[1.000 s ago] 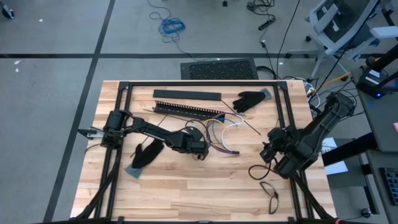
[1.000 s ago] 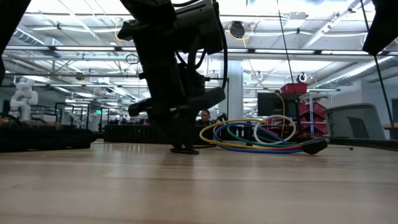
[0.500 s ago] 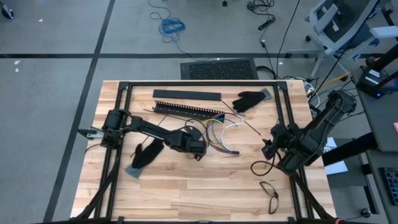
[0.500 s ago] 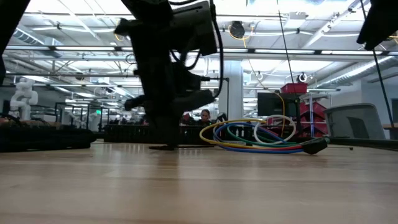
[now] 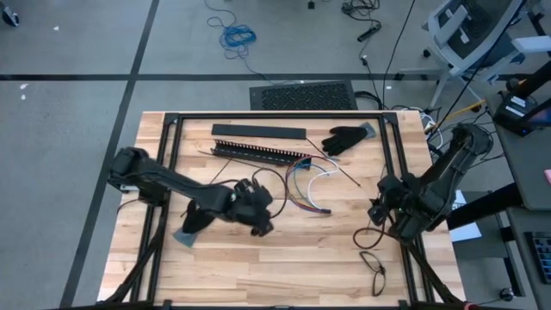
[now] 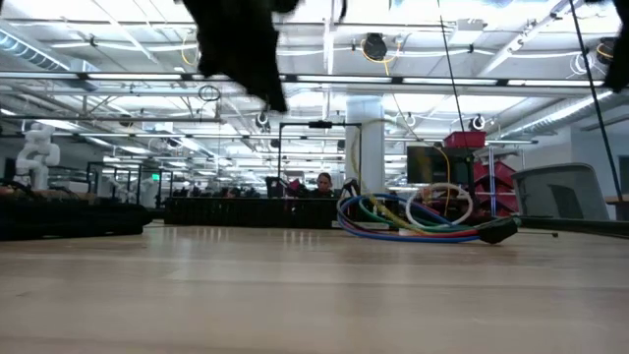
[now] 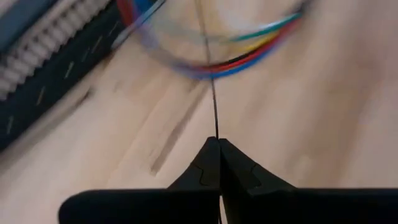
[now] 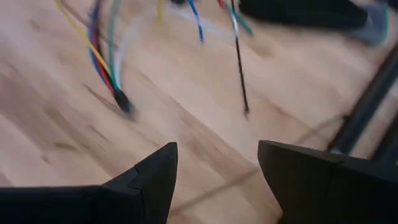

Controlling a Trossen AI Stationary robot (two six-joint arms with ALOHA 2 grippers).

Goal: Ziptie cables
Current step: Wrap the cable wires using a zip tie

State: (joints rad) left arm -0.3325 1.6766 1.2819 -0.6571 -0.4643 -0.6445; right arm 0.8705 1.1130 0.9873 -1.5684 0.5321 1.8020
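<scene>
The cables [image 5: 303, 182] lie in coloured loops on the wooden table, right of centre; the low view shows the cables [image 6: 413, 218] arching up off the wood. My left gripper [image 7: 217, 142] hangs above the table just left of them, left gripper [image 5: 265, 220] shut on a thin black strip [image 7: 213, 93] that points toward the loops. My right gripper [image 8: 217, 168] stands open over the table's right side, right gripper [image 5: 379, 211] with nothing between its fingers. My left gripper pinches one end of the thin black strip [image 7: 216, 132] between its two fingertips. The fingers slant down, and the strip runs straight on ahead of them, lifted off the wood. Its far end reaches over the cable loops; whether it touches them I cannot tell.
A long black slotted bar [image 5: 258, 152] and a flat black bar [image 5: 258, 131] lie at the back. One black glove [image 5: 344, 138] is at the far right, another [image 5: 200, 215] under my left arm. A second thin strip [image 5: 340, 170] and a black loop [image 5: 372, 258] lie right.
My left gripper has risen off the table, rolled, and drawn back a little toward the near left. In the low view it has left the wood and gone up toward the top of the picture. The left side of the cable loops has shifted slightly.
</scene>
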